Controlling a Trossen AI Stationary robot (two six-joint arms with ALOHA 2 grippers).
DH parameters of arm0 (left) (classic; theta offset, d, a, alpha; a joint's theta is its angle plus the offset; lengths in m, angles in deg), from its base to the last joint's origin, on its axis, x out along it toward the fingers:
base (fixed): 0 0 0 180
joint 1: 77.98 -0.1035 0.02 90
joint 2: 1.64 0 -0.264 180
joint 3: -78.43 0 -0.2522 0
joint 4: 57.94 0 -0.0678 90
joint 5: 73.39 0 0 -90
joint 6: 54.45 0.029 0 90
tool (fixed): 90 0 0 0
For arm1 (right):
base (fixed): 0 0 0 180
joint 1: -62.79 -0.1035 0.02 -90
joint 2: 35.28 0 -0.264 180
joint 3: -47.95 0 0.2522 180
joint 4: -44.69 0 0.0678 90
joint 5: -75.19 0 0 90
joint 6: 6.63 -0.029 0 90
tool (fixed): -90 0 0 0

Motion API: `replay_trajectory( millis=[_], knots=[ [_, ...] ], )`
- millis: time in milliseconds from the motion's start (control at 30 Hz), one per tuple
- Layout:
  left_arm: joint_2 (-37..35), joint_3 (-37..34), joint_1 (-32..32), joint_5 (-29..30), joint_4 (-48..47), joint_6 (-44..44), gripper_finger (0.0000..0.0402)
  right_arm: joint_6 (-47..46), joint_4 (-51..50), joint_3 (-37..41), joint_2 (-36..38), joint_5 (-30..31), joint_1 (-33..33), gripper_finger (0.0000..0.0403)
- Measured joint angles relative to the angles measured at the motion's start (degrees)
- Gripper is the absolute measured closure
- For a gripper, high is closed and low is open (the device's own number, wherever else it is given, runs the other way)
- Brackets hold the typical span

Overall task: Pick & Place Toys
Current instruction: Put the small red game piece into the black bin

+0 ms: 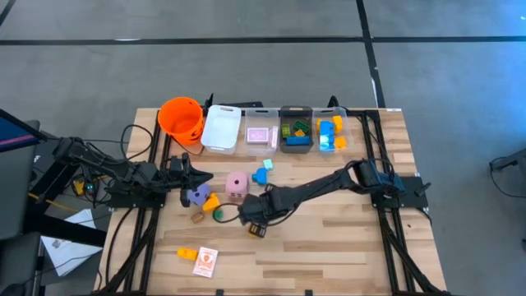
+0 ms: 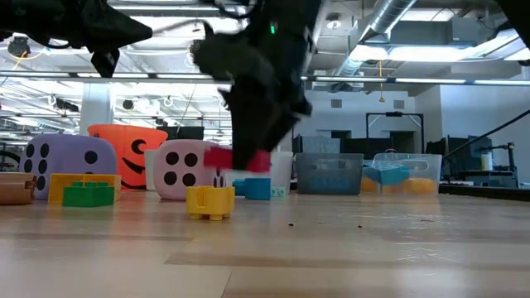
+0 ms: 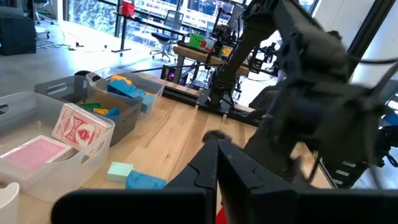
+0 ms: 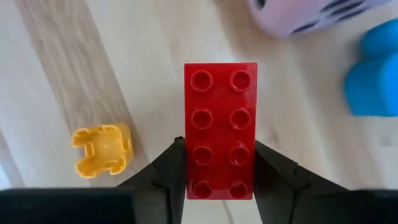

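Dice [image 1: 236,184], two; red brick [image 4: 220,129], one

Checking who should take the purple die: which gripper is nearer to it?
Left. The left gripper hovers well above the purple die, shut and empty. The right gripper is farther off, beyond the pink die, closed around a red brick.
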Motion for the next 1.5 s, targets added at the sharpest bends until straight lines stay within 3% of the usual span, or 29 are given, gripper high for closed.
replay_trajectory(
  millis=[333,500,700,1067,1233,1400,1500],
  knots=[
    [0.0,0.0,0.01,0.0,-0.02,-0.01,0.0402,-7.77,-8.65,-10.49,0.09,15.61,-1.59,0.0267],
    [0.0,0.0,0.0,0.01,-0.07,-0.01,0.0402,-13.28,-21.79,-15.05,0.1,23.5,-3.36,0.0267],
    [0.0,0.0,0.0,0.01,-0.07,-0.01,0.0402,-23.28,-37.01,-18.73,0.11,27.25,-7.15,0.0267],
    [0.13,0.0,0.0,0.01,0.14,-0.01,0.0402,-27.57,-37.07,-17.49,5.46,34.04,-14.81,0.0267],
    [0.27,0.0,0.0,0.0,0.21,-0.03,0.0402,-28.81,-36.79,-9.9,12.04,36.45,-16.19,0.0267],
    [0.44,0.0,0.0,0.01,0.12,-0.01,0.0402,-36.61,-37.0,6.43,23.2,37.25,-15.0,0.0267],
    [0.43,0.0,0.0,0.01,0.19,-0.01,0.0402,-39.41,-33.39,18.28,30.92,41.54,-13.95,0.0267]
  ],
)
